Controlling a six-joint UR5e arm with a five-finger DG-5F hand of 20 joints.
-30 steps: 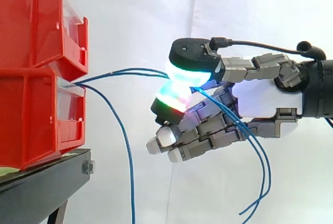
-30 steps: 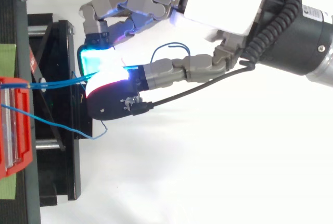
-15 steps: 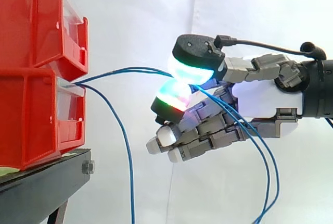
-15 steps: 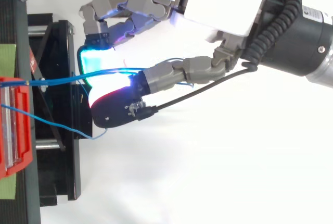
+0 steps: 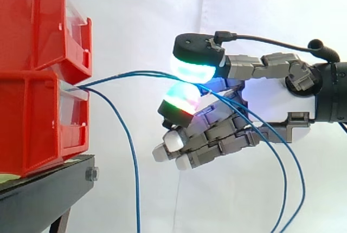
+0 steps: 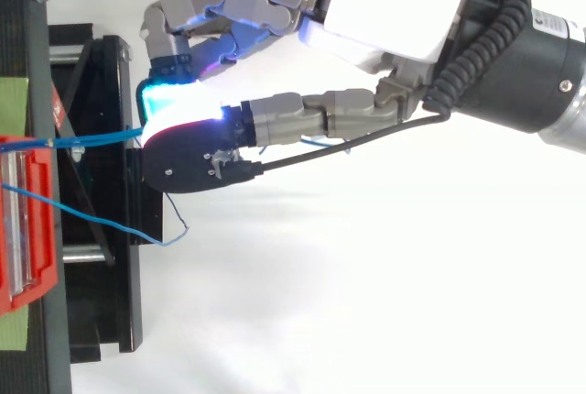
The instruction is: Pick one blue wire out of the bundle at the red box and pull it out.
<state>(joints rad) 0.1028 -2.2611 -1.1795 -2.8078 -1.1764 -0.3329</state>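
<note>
- Stacked red plastic bins (image 5: 32,108) stand at the left.
- Thin blue wires (image 5: 135,73) run from the lower bin's mouth rightward into the hand (image 5: 276,100).
- The thumb and one finger have their glowing pads (image 5: 192,69) nearly together, seemingly pinching two wires. The other fingers are curled below.

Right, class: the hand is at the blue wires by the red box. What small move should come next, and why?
Probably draw the hand straight back, away from the red box. Its fingers look closed on two blue wires whose ends run into the box, so nothing is out yet. A short pull should show whether one wire slides free.
</note>
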